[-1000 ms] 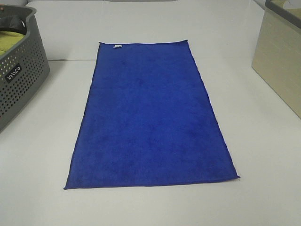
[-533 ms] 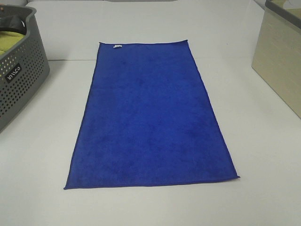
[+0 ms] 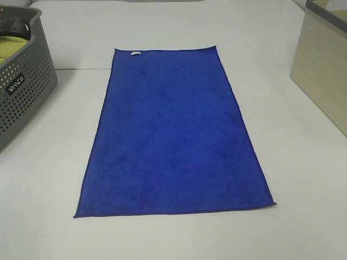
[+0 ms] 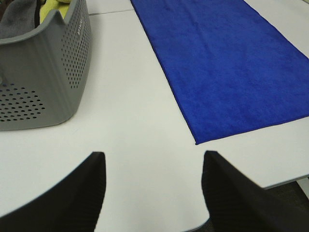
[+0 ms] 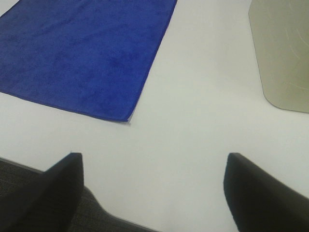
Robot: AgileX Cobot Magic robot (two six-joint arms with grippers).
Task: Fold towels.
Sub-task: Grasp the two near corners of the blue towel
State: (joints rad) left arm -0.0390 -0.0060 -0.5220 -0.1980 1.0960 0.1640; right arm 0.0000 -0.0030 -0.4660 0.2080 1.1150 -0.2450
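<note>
A royal-blue towel (image 3: 173, 132) lies flat and spread out in the middle of the white table, with a small white tag (image 3: 134, 53) at its far edge. It also shows in the left wrist view (image 4: 227, 63) and in the right wrist view (image 5: 87, 53). Neither arm shows in the exterior high view. My left gripper (image 4: 152, 166) is open and empty above the table near the towel's near left corner. My right gripper (image 5: 154, 166) is open and empty above the table's front edge near the towel's near right corner.
A grey perforated basket (image 3: 21, 86) holding a yellow-green cloth (image 3: 12, 50) stands at the left; it also shows in the left wrist view (image 4: 43, 72). A beige bin (image 3: 325, 65) stands at the right, also in the right wrist view (image 5: 282, 53).
</note>
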